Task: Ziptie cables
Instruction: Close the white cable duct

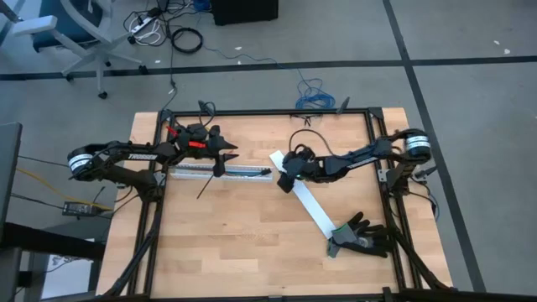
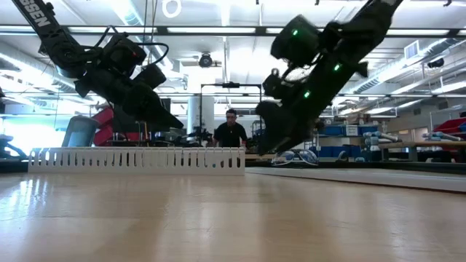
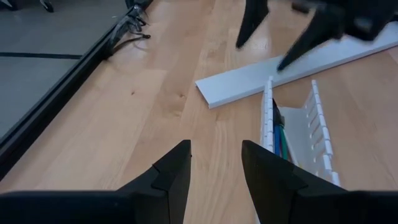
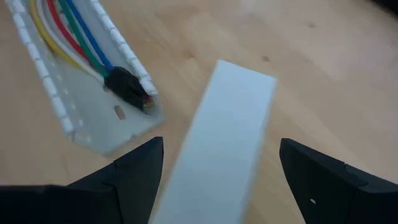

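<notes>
Left gripper (image 3: pixel 214 177): yours hangs above the slotted duct (image 1: pixel 220 171), fingers parted, empty.
Right gripper (image 4: pixel 217 180): spread wide over the white cover strip (image 4: pixel 227 134), holding nothing.
Cables (image 4: pixel 71 34): inside the duct.

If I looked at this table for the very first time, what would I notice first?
Probably the two dark robot arms reaching toward each other over the wooden table. Between them lies a white slotted duct with the cables inside, yellow, red, green and blue. The open right gripper hovers over a flat white cover strip, and the open left gripper hangs by the duct. A black glove lies near the right edge.
</notes>
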